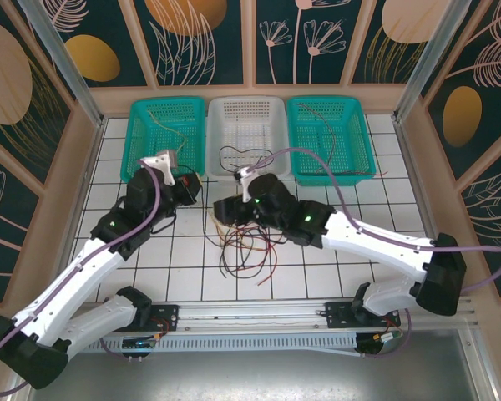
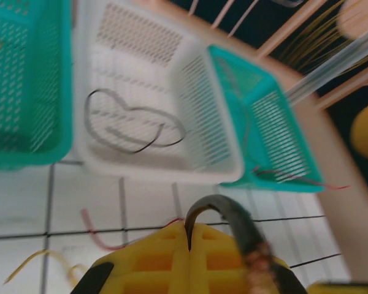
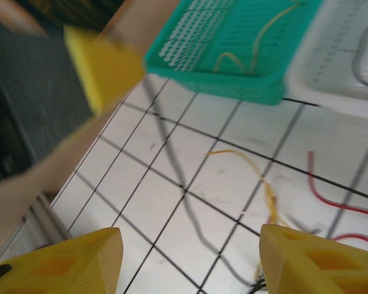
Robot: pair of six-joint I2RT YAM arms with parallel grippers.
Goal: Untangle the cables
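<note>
White-tiled table, black grid lines, boxed in by dark floral wall panels; along the far edge, side by side, left teal basket, white basket, right teal basket; cables in red, black and yellow heaped in a loose tangle on the tiles at centre, in front of the white basket; one yellow cable lying inside the left teal basket; one black cable looped inside the white basket; one thin reddish cable inside the right teal basket, its end draped over the near rim onto the tiles.

Left gripper near the front right corner of the left teal basket, just left of the tangle; yellow fingers pressed flat together, clamped on a dark cable arching up out of the seam between them; white basket and its black loop straight ahead in the left wrist view, much blurred.

Right gripper high over the far edge of the tangle, pointing toward the left teal basket; jaws spread wide apart; beneath the gap, tiles crossed by a black strand, a yellow strand and a red strand; blurred yellow block at upper left of the right wrist view, dark line trailing down from it; identity unclear.
</note>
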